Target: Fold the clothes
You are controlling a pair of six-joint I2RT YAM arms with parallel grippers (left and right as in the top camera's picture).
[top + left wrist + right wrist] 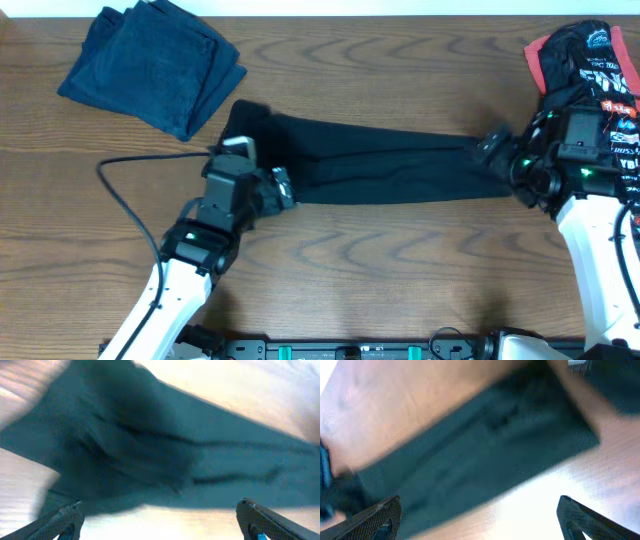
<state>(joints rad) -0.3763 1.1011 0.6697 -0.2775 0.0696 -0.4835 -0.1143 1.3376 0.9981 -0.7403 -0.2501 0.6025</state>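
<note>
Black garment (390,160) lies lengthwise, left to right, on the table (380,270); left tool (283,190) and right tool (494,147) flank its ends, both released.

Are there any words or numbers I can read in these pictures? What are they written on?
On the black and red garment: white lettering, too small and blurred to read.
On the long black garment: no text seen.
On the folded dark blue cloth: no text seen.
Both wrist views: blurred, no text to read.
</note>
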